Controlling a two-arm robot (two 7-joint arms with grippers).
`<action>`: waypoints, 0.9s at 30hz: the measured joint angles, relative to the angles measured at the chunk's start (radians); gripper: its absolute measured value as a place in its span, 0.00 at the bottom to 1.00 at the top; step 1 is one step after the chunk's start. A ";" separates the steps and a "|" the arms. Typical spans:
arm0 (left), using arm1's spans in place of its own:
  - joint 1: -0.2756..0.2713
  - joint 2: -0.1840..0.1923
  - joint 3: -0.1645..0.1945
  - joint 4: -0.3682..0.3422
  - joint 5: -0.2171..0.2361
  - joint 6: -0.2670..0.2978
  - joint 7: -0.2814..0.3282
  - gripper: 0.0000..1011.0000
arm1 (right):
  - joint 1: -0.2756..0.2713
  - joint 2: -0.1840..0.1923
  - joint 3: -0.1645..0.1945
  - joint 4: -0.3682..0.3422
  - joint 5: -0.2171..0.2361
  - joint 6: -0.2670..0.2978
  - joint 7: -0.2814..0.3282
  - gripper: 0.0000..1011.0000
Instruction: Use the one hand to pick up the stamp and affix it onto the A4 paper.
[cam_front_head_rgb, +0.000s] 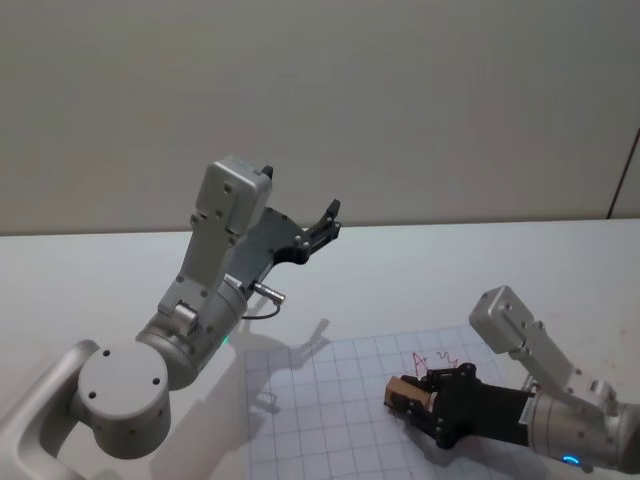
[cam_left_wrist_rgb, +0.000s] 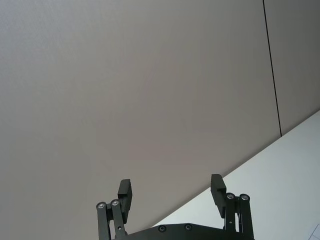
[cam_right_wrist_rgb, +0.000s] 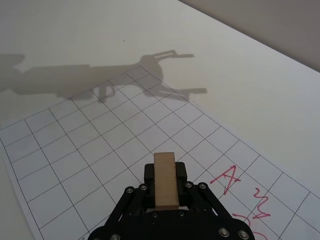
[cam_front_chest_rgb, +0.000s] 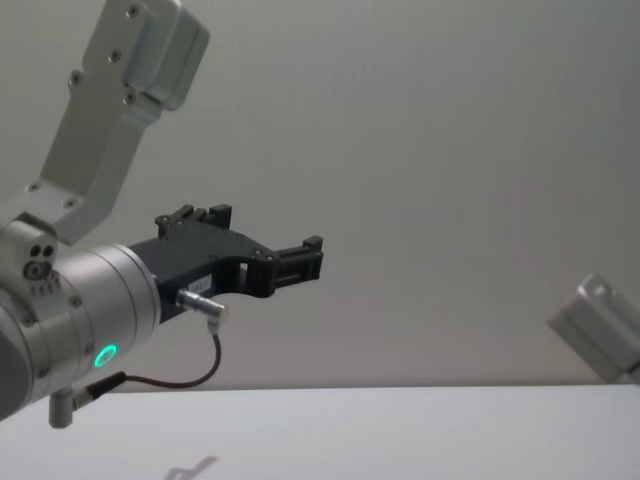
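While right end effector (cam_right_wrist_rgb: 165, 175) pinches stamp (cam_right_wrist_rgb: 164, 186) over A4 paper (cam_front_head_rgb: 320, 410) — pickup done | pressing seemingly pending | left end effector (cam_left_wrist_rgb: 172, 189) spread, idle aloft.

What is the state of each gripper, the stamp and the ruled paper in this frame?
right gripper: shut on the stamp, low over the A4 paper.
left gripper: open, empty, raised above the table.
stamp: clamped in the right gripper, over the A4 paper; contact with the sheet cannot be told.
A4 paper: lying flat on the table, with red marks near the right gripper.
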 joint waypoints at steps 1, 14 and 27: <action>0.000 0.000 0.000 0.000 0.000 0.000 0.000 0.99 | 0.002 -0.001 -0.001 0.002 0.000 -0.001 0.001 0.21; 0.000 0.000 0.000 0.000 0.000 0.000 0.000 0.99 | 0.025 -0.011 -0.007 0.013 0.035 -0.081 -0.022 0.21; 0.000 0.000 0.000 0.000 0.000 0.000 0.000 0.99 | 0.044 -0.010 0.022 -0.056 0.124 -0.195 -0.126 0.21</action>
